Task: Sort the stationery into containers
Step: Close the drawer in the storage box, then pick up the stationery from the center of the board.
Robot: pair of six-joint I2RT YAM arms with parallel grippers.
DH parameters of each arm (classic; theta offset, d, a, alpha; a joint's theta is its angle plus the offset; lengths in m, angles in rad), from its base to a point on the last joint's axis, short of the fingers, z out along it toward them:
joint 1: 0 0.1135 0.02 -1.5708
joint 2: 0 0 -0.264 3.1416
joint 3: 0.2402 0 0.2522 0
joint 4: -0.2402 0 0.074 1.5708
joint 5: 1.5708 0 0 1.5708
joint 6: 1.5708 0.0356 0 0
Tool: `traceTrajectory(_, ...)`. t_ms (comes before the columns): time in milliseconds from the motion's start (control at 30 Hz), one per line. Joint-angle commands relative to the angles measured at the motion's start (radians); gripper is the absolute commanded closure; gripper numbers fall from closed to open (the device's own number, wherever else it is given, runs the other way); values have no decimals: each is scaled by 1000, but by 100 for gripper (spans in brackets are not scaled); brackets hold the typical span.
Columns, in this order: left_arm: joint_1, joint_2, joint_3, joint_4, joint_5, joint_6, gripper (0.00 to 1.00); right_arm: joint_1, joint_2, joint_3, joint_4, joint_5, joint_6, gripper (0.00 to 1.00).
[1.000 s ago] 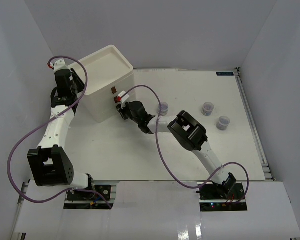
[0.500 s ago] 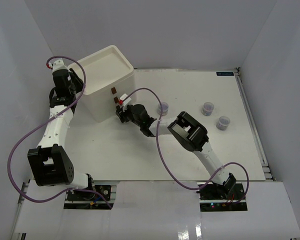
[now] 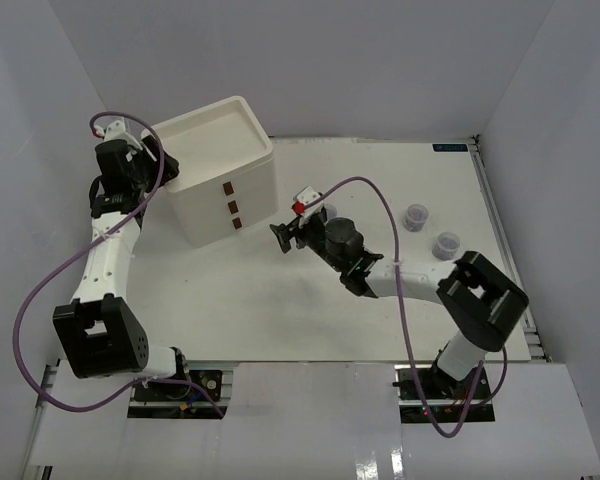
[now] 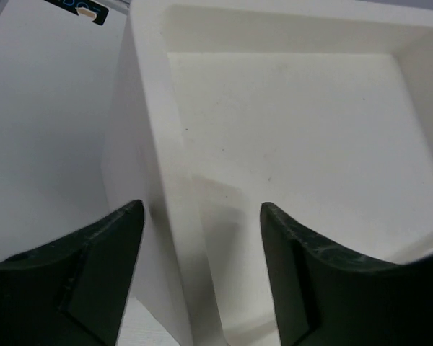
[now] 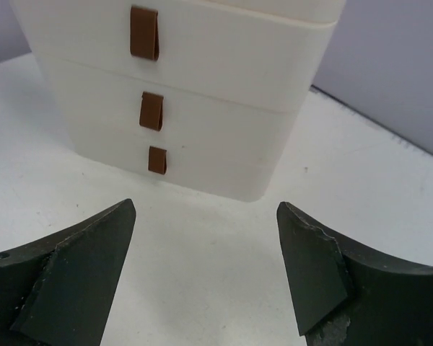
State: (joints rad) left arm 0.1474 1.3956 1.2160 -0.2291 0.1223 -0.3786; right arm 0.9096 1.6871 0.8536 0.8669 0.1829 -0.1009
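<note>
The white drawer unit (image 3: 215, 165) stands at the back left, its front showing three brown handles (image 3: 233, 206) and all drawers pushed in. My left gripper (image 3: 157, 166) is open at the unit's left side; in the left wrist view the left gripper (image 4: 200, 209) straddles the tray rim (image 4: 155, 144) with a gap on each side. My right gripper (image 3: 284, 236) hovers open over bare table, facing the drawer unit (image 5: 202, 72) and its handles (image 5: 151, 110), with nothing between its fingers. Three clear jars (image 3: 416, 216) (image 3: 446, 245) (image 3: 329, 211) stand on the table. No pens or tape show.
The white table mat (image 3: 280, 300) ends at a rail on the right (image 3: 510, 270). Grey walls close in the left, back and right. Purple cables loop over both arms; the right arm's cable (image 3: 365, 185) arches over the nearest jar.
The right gripper has pulled back from the drawer front to the right and opened. The unit has turned so all three handles show. The left jaws have widened.
</note>
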Motion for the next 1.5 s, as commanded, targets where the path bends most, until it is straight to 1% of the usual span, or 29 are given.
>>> traceTrajectory(0, -2, -67, 71, -38, 30, -9, 24, -2, -157, -48, -72, 68, -26, 14)
traceTrajectory(33, -3, -69, 88, -53, 22, -8, 15, -3, -188, -57, -106, 82, -23, 14)
traceTrajectory(100, -2, -78, 105, -71, 5, 6, 8, -3, -281, -95, -187, 116, -11, 13)
traceTrajectory(133, -3, -87, 111, -81, 4, 12, 2, -3, -317, -111, -209, 133, -5, 12)
traceTrajectory(167, -5, -98, 112, -81, 2, 18, 2, -2, -349, -128, -233, 171, 6, 12)
traceTrajectory(200, -8, -127, 112, -82, 16, 30, 2, -3, -421, -167, -271, 193, 21, 8)
traceTrajectory(233, -14, -139, 111, -81, 29, 38, 2, -3, -458, -189, -288, 210, 27, 6)
traceTrajectory(267, -22, -154, 105, -81, 49, 47, 2, -5, -533, -209, -307, 239, 33, 3)
traceTrajectory(300, -34, -183, 102, -79, 97, 67, 2, -5, -568, -249, -342, 253, 43, 2)
traceTrajectory(400, -127, -222, 79, -73, 152, 110, 2, -9, -717, -304, -412, 308, 62, 2)
traceTrajectory(433, -223, -242, 71, -69, 158, 122, 2, -9, -754, -341, -428, 323, 70, 2)
traceTrajectory(467, -267, -250, 62, -65, 152, 130, 2, -9, -823, -359, -443, 351, 75, 4)
traceTrajectory(500, -313, -254, 38, -47, 143, 133, 2, -9, -854, -378, -466, 365, 82, 5)
traceTrajectory(533, -400, -262, 22, -32, 120, 133, 2, -9, -886, -413, -477, 372, 86, 6)
traceTrajectory(600, -481, -254, -28, 14, 73, 123, 2, -9, -969, -444, -503, 408, 93, 9)
traceTrajectory(633, -550, -233, -42, 30, 36, 115, 2, -11, -995, -459, -526, 420, 124, 10)
traceTrajectory(700, -616, -192, -61, 66, -2, 112, 2, -9, -1066, -508, -537, 452, 139, 10)
traceTrajectory(733, -684, -167, -71, 86, -28, 113, 2, -11, -1089, -527, -537, 458, 144, 10)
traceTrajectory(767, -715, -117, -81, 112, -71, 118, 2, -9, -1128, -559, -537, 477, 147, 10)
traceTrajectory(800, -745, -87, -91, 172, -93, 125, 2, -9, -1148, -574, -537, 489, 147, 10)
traceTrajectory(833, -796, -58, -102, 200, -108, 127, 2, -9, -1167, -587, -537, 492, 147, 10)
traceTrajectory(867, -813, 7, -102, 218, -175, 129, 2, -9, -1205, -599, -537, 492, 145, 10)
traceTrajectory(900, -844, 43, -93, 268, -196, 132, 2, -9, -1222, -620, -540, 489, 145, 10)
traceTrajectory(967, -870, 118, -75, 296, -240, 141, 2, -9, -1270, -639, -546, 480, 147, 10)
traceTrajectory(1067, -908, 283, -44, 390, -311, 174, 2, -11, -1322, -668, -560, 478, 153, 10)
traceTrajectory(1167, -928, 373, -3, 427, -354, 188, 2, -11, -1362, -689, -563, 478, 155, 10)
traceTrajectory(1200, -930, 429, 13, 428, -365, 188, 2, -12, -1369, -694, -563, 477, 153, 10)
traceTrajectory(1300, -931, 523, 66, 428, -409, 188, 2, -11, -1391, -700, -565, 480, 148, 10)
traceTrajectory(1467, -930, 620, 125, 430, -463, 188, 2, -11, -1400, -709, -565, 487, 141, 10)
